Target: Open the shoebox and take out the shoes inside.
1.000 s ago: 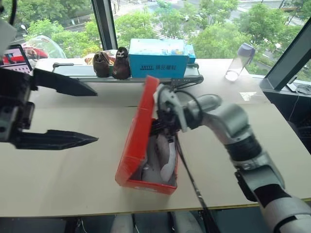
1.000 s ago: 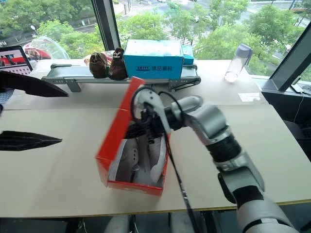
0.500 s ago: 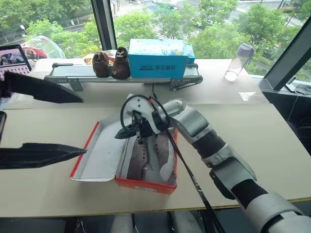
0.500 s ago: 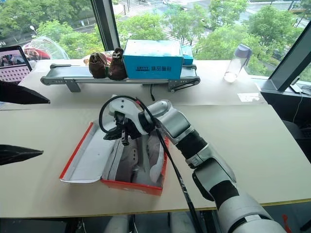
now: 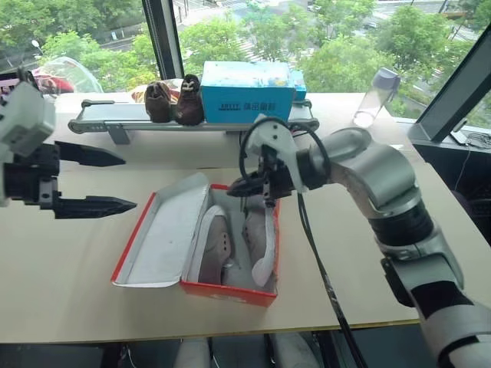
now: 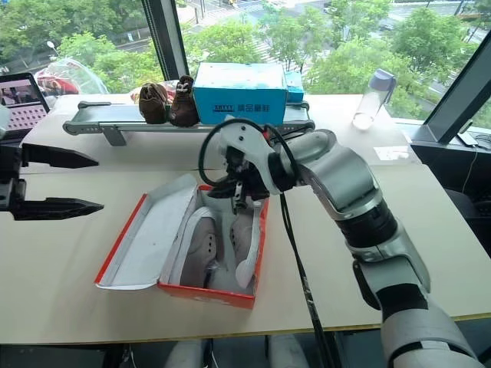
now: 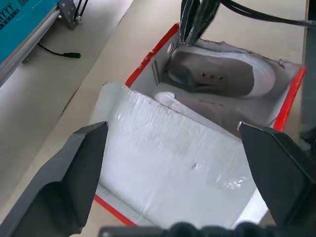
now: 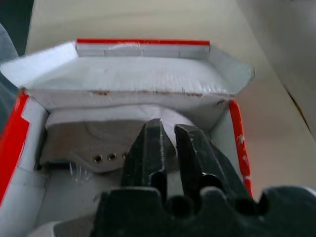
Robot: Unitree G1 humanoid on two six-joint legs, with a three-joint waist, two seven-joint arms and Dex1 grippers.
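The red shoebox (image 5: 229, 290) lies open on the table, its lid (image 5: 163, 239) folded flat to the left with the whitish inside up. Two grey-taupe shoes (image 5: 218, 242) with pale soles lie side by side inside, the second shoe (image 5: 261, 232) to the right. My right gripper (image 5: 241, 186) hovers over the box's far end, pointing left, its fingers (image 8: 153, 143) a narrow slit apart and holding nothing. My left gripper (image 5: 127, 182) stands wide open to the left of the lid, above the table, also empty.
At the back, a blue box (image 5: 250, 92) and a dark brown pair of shoes (image 5: 175, 100) sit on a grey conveyor rail (image 5: 107, 119). A clear bottle (image 5: 377, 96) stands at the back right. A tablet screen (image 6: 17, 96) is at the far left.
The lid stood upright at my right gripper, then dropped flat to the left. My right gripper has pulled back right over the box and parted slightly. My left gripper came forward and lower.
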